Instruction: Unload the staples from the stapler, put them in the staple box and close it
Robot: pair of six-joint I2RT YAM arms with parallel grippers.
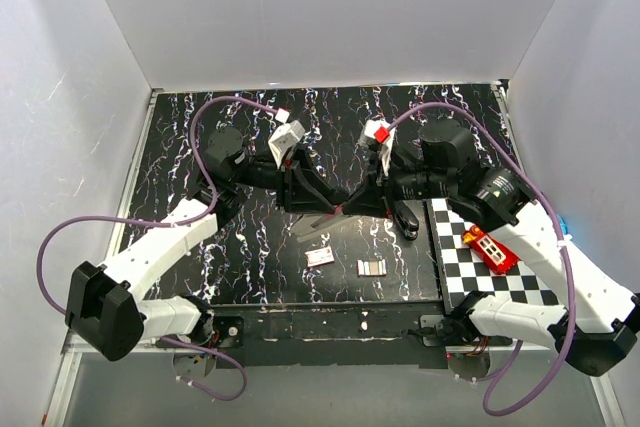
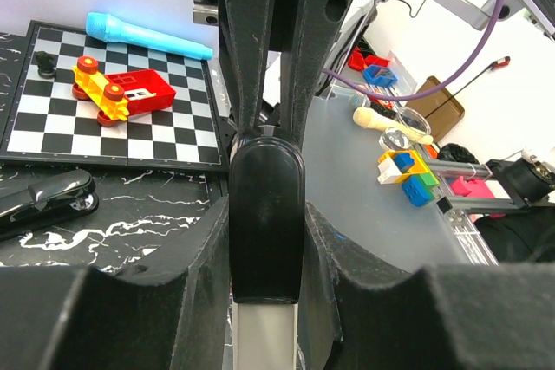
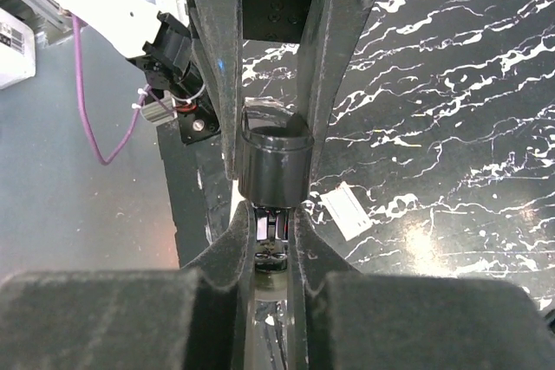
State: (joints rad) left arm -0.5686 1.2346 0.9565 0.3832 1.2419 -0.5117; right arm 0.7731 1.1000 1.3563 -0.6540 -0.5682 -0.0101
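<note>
A black stapler [image 1: 333, 209] hangs above the middle of the table, held between both grippers. My left gripper [image 1: 302, 192] is shut on one black end, with a metal strip showing below it in the left wrist view [image 2: 266, 214]. My right gripper [image 1: 366, 197] is shut at the same end; in the right wrist view [image 3: 275, 166] this is a rounded black part with metal inside. A grey metal part [image 1: 315, 225] slants down from the stapler. A strip of staples [image 1: 371, 267] and a small white piece [image 1: 320, 256] lie on the table below.
A checkerboard [image 1: 500, 282] lies at the right with a red and yellow toy [image 1: 490, 249] on it. A blue marker [image 2: 147, 36] lies beyond it. A second black stapler-like thing [image 1: 405, 219] lies beside the board's left edge. White walls surround the table.
</note>
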